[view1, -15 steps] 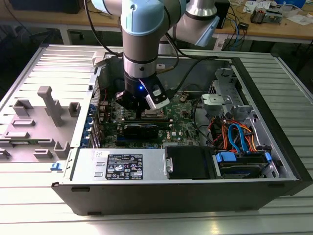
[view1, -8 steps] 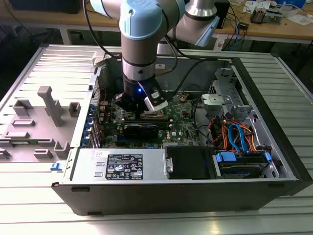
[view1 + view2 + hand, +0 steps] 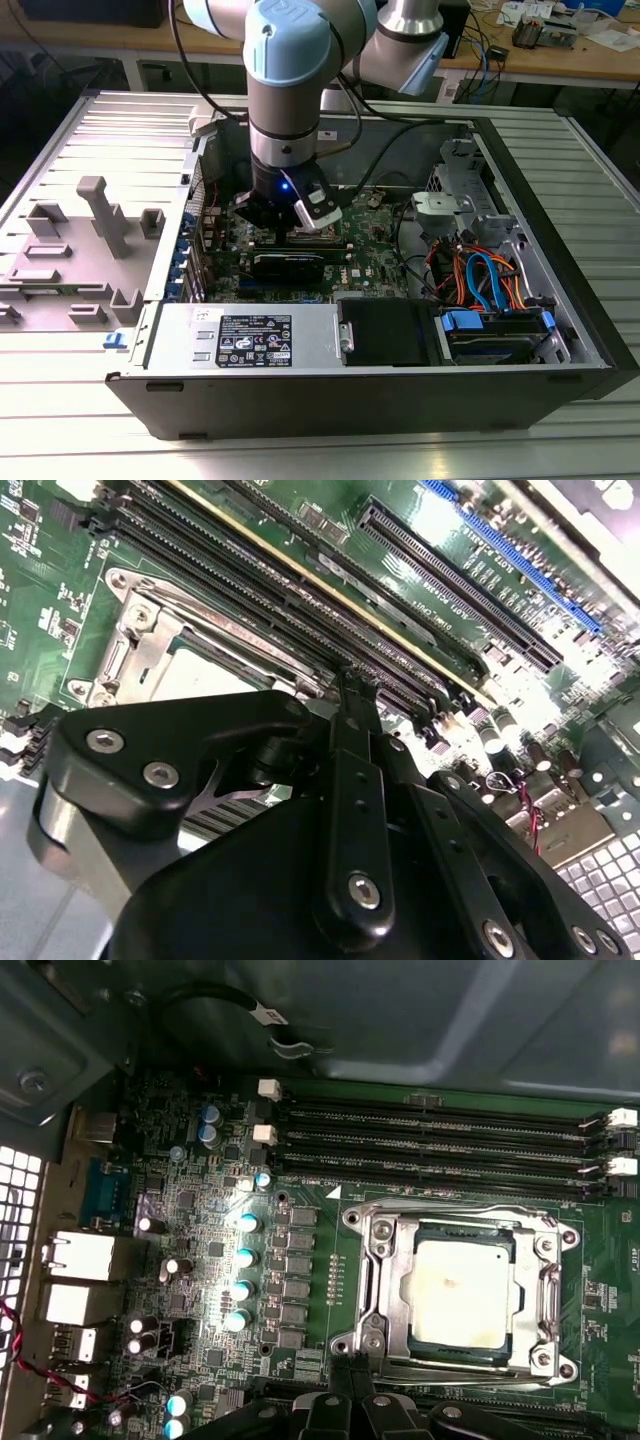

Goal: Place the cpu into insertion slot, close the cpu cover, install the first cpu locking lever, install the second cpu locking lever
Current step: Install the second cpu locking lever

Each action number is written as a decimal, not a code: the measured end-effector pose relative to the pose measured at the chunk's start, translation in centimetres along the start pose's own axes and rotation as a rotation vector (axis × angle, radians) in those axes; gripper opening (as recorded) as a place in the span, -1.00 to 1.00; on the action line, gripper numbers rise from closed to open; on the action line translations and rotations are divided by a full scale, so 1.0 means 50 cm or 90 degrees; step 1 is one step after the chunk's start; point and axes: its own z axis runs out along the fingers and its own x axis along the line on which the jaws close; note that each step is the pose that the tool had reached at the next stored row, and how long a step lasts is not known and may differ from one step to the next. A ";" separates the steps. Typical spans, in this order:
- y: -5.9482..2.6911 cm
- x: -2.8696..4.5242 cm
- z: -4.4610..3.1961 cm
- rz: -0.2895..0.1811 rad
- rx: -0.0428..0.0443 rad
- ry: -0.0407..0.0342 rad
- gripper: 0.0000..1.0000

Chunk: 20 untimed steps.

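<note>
The cpu [image 3: 460, 1295] lies flat in the insertion slot [image 3: 556, 1358] on the green motherboard [image 3: 375, 255], pale metal top up. The silver cpu cover [image 3: 385, 1260] is down over it, framing the chip through its window. A thin wire lever [image 3: 450, 1210] runs along the socket edge beside the memory slots. My gripper [image 3: 352, 1372] is shut, its black fingertips together at the opposite socket edge, close to a corner of the cover. In the second wrist view the gripper [image 3: 350, 695] reaches past the cpu [image 3: 195, 675] and the cover [image 3: 140, 630]. Nothing shows between the fingers.
Several long black memory slots [image 3: 440, 1145] run beside the socket, and capacitors [image 3: 245, 1260] stand on its other side. The case holds a power supply [image 3: 250, 340] in front and a drive cage with coloured cables [image 3: 480, 280] at the exterior view's right. A grey fixture [image 3: 100, 215] sits outside.
</note>
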 end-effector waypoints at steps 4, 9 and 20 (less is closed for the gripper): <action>0.000 0.001 0.002 0.000 -0.0093 -0.0009 -0.79; 0.000 0.001 0.005 0.000 -0.0136 -0.0010 -0.79; 0.000 0.001 0.012 0.000 -0.0196 -0.0004 -0.79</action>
